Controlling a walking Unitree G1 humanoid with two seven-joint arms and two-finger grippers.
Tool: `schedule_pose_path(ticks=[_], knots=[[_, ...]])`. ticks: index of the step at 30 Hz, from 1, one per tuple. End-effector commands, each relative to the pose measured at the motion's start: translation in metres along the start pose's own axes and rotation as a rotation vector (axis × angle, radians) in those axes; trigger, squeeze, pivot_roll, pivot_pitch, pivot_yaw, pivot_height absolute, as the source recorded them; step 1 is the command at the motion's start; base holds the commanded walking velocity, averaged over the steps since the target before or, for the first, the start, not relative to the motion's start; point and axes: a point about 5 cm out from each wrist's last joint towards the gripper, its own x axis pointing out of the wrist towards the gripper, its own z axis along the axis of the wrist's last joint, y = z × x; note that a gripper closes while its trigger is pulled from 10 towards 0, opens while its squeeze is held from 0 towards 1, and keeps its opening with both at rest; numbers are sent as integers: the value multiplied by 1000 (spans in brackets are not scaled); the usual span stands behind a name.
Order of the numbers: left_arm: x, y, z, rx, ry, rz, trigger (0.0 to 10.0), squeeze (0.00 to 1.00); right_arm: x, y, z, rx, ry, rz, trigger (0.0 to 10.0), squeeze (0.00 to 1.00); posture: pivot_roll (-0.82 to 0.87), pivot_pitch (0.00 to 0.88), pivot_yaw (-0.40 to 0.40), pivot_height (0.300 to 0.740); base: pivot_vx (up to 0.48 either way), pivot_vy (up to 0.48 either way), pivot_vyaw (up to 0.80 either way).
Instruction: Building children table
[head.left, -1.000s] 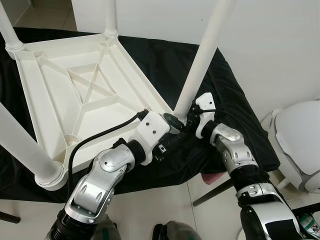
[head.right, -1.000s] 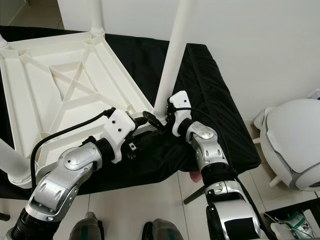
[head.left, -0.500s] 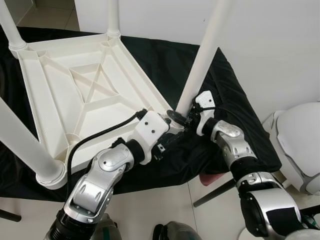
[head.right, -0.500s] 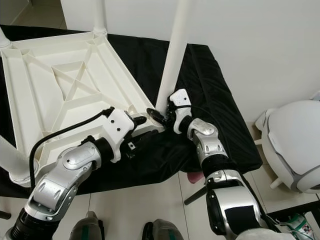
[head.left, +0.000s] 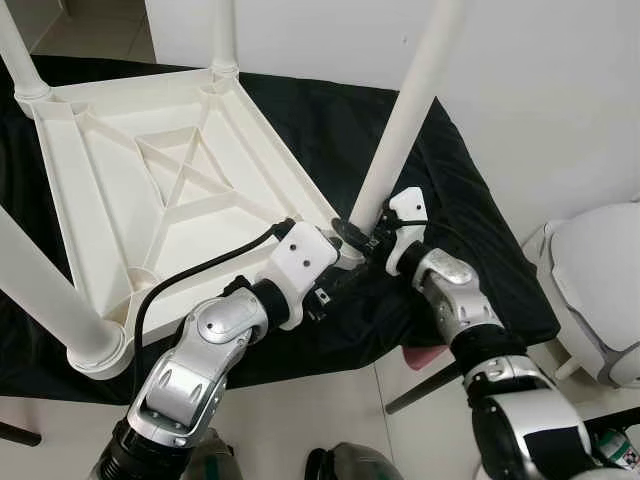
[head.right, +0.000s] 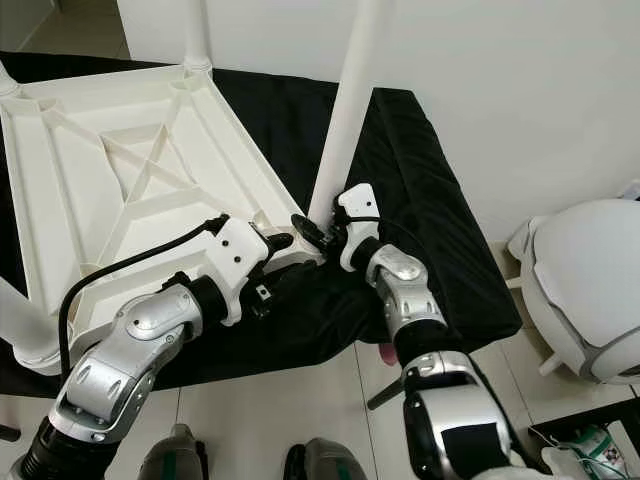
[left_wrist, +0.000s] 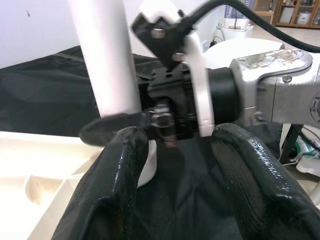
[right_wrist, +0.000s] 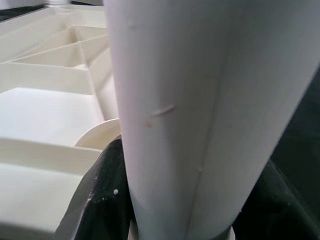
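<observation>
A white plastic table (head.left: 150, 190) is laid upside down on a black cloth (head.left: 460, 230), with its legs pointing up. The near right leg (head.left: 405, 110) is being seated in its corner socket, so the leg-fitting step appears to be in hand. The right gripper (head.right: 325, 232) is clamped around the base of this leg, a black finger on each side. The left gripper (head.left: 345, 240) is held spread apart just beside the same corner, grasping nothing. Next, the leg probably needs pressing or twisting fully home while the tabletop is steadied.
</observation>
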Motion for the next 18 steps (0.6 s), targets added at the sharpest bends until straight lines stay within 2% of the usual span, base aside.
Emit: schedule_pose_path(ticks=[1,2,4,13,14,15,16,17,18], knots=[[0,-2,2,0,-7,11,10000,0,-6,-7,-15,34,85,-130,10000,0,12,22,-115,740,0,0,0],[0,-2,2,0,-7,11,10000,0,-6,-7,-15,34,85,-130,10000,0,12,22,-115,740,0,0,0],[0,-3,2,-3,-7,8,10000,0,-7,-7,-16,83,89,-276,10000,0,4,24,-110,740,0,0,0],[0,-3,2,-3,-7,8,10000,0,-7,-7,-16,83,89,-276,10000,0,4,24,-110,740,0,0,0],[1,-3,2,-5,-7,6,10000,0,-7,-7,-16,94,90,-320,10000,0,4,24,-110,740,0,0,0],[1,-3,2,-5,-8,0,10000,0,-6,8,-13,98,69,-404,10000,0,-6,22,-100,740,0,0,0],[1,-3,2,-5,-8,0,10000,0,-6,8,-13,98,69,-404,10000,0,-6,22,-100,740,0,0,0],[1,-3,2,-4,-9,-5,10000,0,-5,19,-10,100,52,-464,10000,0,-6,22,-100,740,0,0,0],[1,-3,2,-4,-9,-5,10000,0,-5,19,-10,100,52,-464,10000,0,-6,22,-100,740,0,0,0]])
